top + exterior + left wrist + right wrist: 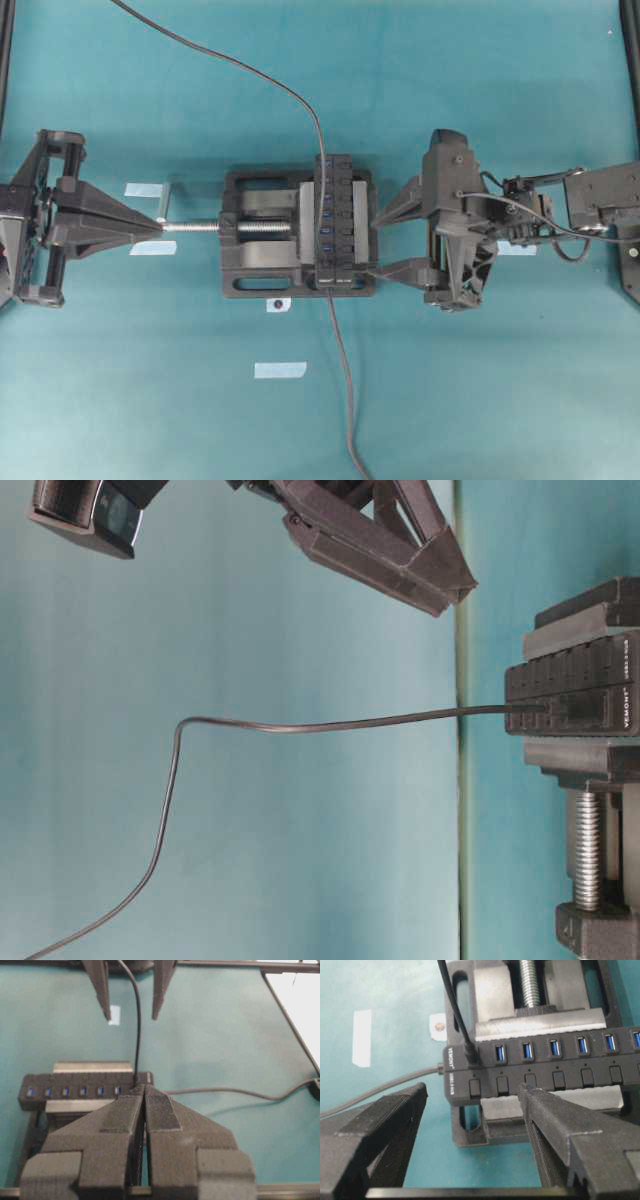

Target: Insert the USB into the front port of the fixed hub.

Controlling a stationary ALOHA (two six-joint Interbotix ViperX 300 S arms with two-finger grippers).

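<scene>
A teal table (480,400) fills the scene, and we take the vise (262,285) at its middle as our landmark. Clamped between the vise's grey jaws sits the hub (336,222), a long black bar with a row of blue ports and matching buttons, lying across the vise in the overhead view. From the right wrist view we see a black USB plug (471,1053) already seated in the end port of the hub, the one nearest the printed label, with its cable (451,1001) rising up and away past the vise; a second, grey cable (380,1089) leaves the hub's end face and runs off over the table. The other blue ports in that row stand open. The vise's silver screw (195,227) sticks out on the left side, and the left gripper (160,228) sits at the screw's tip, its fingers pressed together with nothing between them, as the left wrist view shows. On the other side of the vise, the right gripper (374,240) rests just beside the hub with its fingers spread wide, one near the hub's labelled end and the other near the middle of its near side, holding nothing. A few pale tape strips (279,370) lie on the table around the vise, one below it and two near the screw's end.
</scene>
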